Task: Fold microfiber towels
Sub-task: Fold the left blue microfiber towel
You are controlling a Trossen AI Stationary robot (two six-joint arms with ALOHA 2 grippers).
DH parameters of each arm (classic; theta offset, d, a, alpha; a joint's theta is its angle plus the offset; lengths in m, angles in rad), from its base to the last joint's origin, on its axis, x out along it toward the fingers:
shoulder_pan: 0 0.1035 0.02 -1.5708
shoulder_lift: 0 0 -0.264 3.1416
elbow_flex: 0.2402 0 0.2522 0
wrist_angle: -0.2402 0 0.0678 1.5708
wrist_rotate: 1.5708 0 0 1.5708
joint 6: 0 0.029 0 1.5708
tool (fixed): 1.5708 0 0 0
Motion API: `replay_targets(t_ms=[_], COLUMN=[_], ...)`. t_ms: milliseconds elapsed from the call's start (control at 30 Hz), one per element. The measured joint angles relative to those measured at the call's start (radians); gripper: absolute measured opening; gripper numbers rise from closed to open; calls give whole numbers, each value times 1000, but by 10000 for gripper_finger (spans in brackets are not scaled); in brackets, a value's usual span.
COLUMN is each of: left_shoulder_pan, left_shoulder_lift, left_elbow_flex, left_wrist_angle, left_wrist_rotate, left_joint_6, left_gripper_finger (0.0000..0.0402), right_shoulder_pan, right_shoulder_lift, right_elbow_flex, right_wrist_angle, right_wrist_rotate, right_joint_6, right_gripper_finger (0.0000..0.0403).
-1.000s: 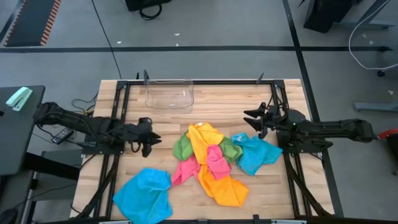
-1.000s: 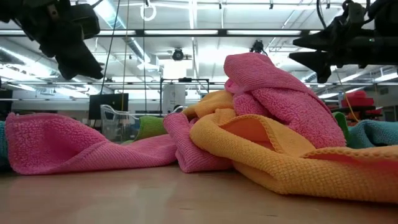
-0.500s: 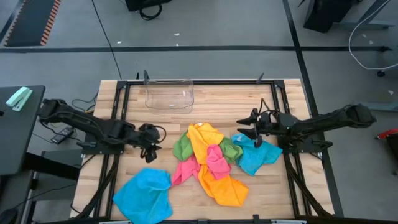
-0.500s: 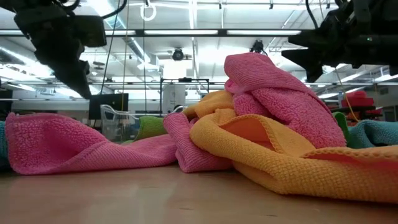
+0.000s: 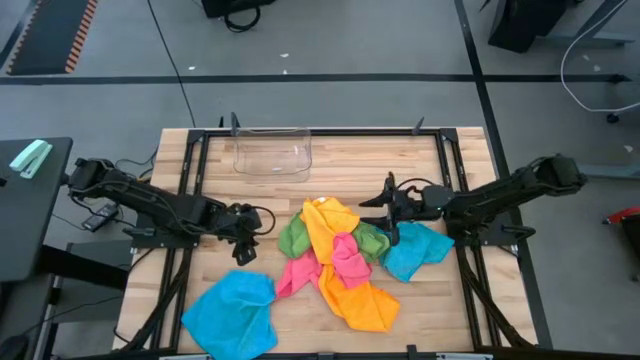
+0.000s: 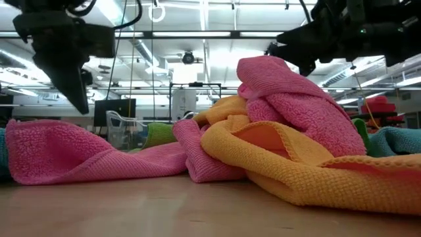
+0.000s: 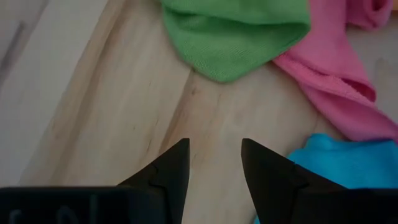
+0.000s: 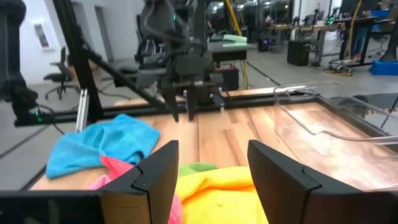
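Microfiber towels, soft looped pile with stitched hems, all crumpled and none folded, lying on a pale wooden plank table (image 5: 330, 165) inside a black metal frame. Main heap, at the table's middle: one orange-yellow towel (image 5: 330, 228) draped over the far part; a second orange-yellow towel (image 5: 362, 305) at the near edge; one pink towel (image 5: 347, 258) bunched on top between them; a further pink fold (image 5: 295, 274) trailing to the near left, though whether it is a separate cloth cannot be told; one green towel (image 5: 292, 238) on the left side; one green towel (image 5: 372, 241) on the right side. Blue towels, two: one (image 5: 415, 248) touching the heap's right side, one (image 5: 233, 312) apart at the near left corner. One clear plastic bin (image 5: 272, 152), rounded rectangular, thin-walled, at the far edge left of centre. Left gripper (image 5: 243, 240): hangs over bare wood left of the heap, between the left green towel and the near-left blue towel, its dark pointed fingers (image 7: 177, 168) spread apart with nothing between them. Right gripper (image 5: 391, 211): poised above the heap's right side, over the right green towel and beside the blue one, its broad dark fingers (image 8: 158, 168) parted and holding nothing.
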Motion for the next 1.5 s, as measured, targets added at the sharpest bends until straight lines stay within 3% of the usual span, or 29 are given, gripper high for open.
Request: replay_targets(t_ms=[267, 500, 700, 833, 1033, 1200, 1500], left_shoulder_pan=[-15, -86, -122, -171, -224, -232, -230], left_shoulder_lift=[99, 176, 257, 311, 386, 456, 544], left_elbow_flex=[151, 227, 227, 227, 227, 227, 228], left_wrist_angle=[-158, -158, -117, -104, -87, -60, -14], left_wrist_rotate=[6, 14, 189, 246, 231, 178, 171], left_joint_6=[86, 154, 46, -37, -44, 51, 135], left_gripper_finger=[156, 156, 156, 156, 152, 141, 133], right_shoulder_pan=[0, 0, 0, 0, -4, -44, -131], right_shoulder_lift=[115, 168, 172, 172, 162, 147, 130], right_elbow_flex=[78, 126, 128, 128, 127, 127, 127], right_wrist_angle=[-5, -73, -95, -98, -104, -98, -75], right_wrist_rotate=[0, 0, 0, 0, 0, 0, -29], right_joint_6=[-36, -63, -64, -82, -156, -211, -196], right_gripper_finger=[201, 201, 201, 201, 201, 201, 201])
